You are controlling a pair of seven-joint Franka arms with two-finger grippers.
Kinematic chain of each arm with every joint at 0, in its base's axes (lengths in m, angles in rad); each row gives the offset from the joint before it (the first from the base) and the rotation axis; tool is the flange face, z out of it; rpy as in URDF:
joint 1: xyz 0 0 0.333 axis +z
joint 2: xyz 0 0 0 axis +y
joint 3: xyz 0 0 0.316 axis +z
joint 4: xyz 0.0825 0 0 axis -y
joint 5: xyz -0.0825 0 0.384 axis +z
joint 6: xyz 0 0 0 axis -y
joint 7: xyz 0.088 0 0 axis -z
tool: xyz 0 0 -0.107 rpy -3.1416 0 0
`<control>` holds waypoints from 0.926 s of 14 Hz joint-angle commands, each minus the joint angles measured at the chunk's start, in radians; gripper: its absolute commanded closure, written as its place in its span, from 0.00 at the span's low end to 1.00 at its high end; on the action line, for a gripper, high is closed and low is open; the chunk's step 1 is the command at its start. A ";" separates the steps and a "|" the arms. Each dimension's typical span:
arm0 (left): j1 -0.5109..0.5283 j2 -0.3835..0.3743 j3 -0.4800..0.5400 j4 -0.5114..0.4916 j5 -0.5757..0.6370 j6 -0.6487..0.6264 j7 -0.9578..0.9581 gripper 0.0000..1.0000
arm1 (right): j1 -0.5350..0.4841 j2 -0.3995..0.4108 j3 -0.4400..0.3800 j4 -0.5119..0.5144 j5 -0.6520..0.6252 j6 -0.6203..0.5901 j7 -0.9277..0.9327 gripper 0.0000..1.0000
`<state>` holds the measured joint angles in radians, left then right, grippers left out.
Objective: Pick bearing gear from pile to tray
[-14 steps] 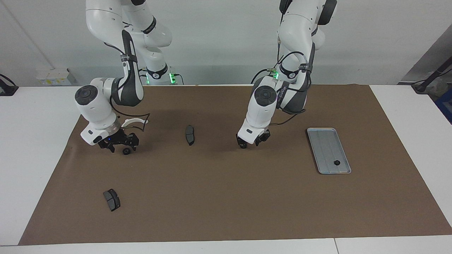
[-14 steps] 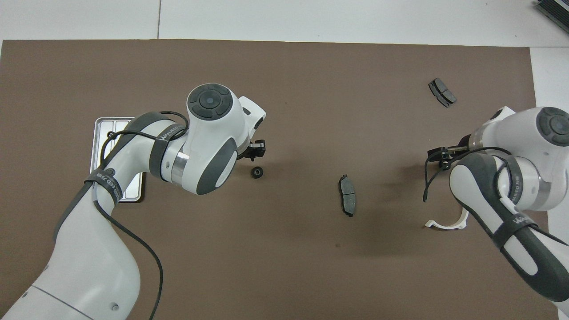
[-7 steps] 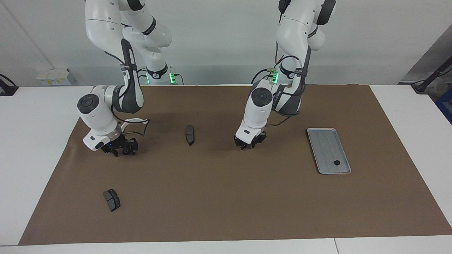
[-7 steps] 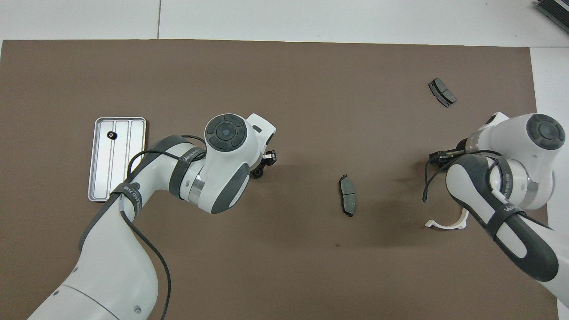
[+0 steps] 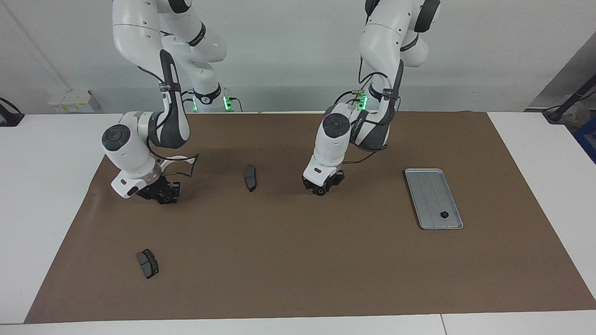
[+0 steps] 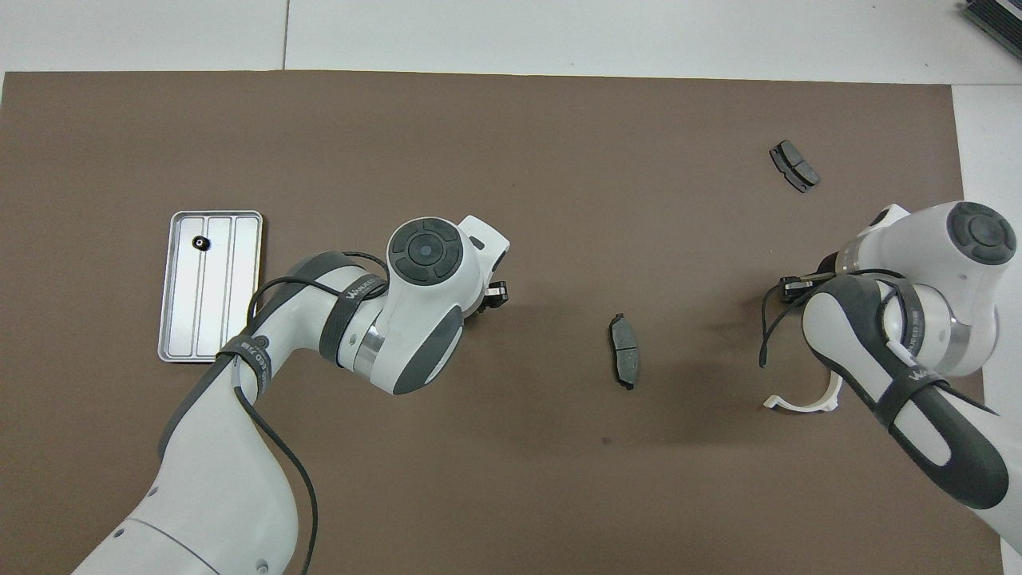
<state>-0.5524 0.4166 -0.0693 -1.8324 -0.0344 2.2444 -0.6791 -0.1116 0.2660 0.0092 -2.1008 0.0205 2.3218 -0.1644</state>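
The silver-grey tray (image 5: 429,186) lies at the left arm's end of the mat and holds one small black gear (image 5: 444,214); tray (image 6: 209,319) and gear (image 6: 198,243) also show in the overhead view. My left gripper (image 5: 322,187) is down at the mat over a second black gear (image 5: 320,191); from overhead the wrist hides that gear. My right gripper (image 5: 164,196) is low at the right arm's end of the mat, closing on a third gear, mostly hidden between its fingers. The white curved bracket (image 6: 802,402) lies beside the right arm.
One dark grey brake pad (image 5: 250,177) lies on the brown mat (image 5: 298,260) between the two grippers. Another brake pad (image 5: 147,263) lies farther from the robots at the right arm's end. White table surrounds the mat.
My left gripper moved away from the tray and came down over its gear. My right gripper lowered and began closing around its gear.
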 commanded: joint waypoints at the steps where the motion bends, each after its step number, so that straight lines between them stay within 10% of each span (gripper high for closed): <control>1: -0.018 -0.032 0.019 -0.071 -0.002 0.061 -0.013 0.49 | -0.005 -0.027 0.014 -0.002 0.036 -0.032 -0.026 0.86; 7: -0.020 -0.036 0.020 -0.090 0.001 0.081 -0.013 0.57 | 0.049 -0.039 0.058 0.071 0.036 -0.076 0.077 0.96; 13: -0.012 -0.041 0.020 -0.073 0.001 0.069 -0.010 0.97 | 0.188 -0.030 0.057 0.129 0.036 -0.084 0.319 1.00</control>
<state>-0.5575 0.4053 -0.0650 -1.8802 -0.0335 2.3001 -0.6792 0.0537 0.2330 0.0657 -2.0011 0.0352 2.2591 0.1006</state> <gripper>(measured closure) 0.639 0.652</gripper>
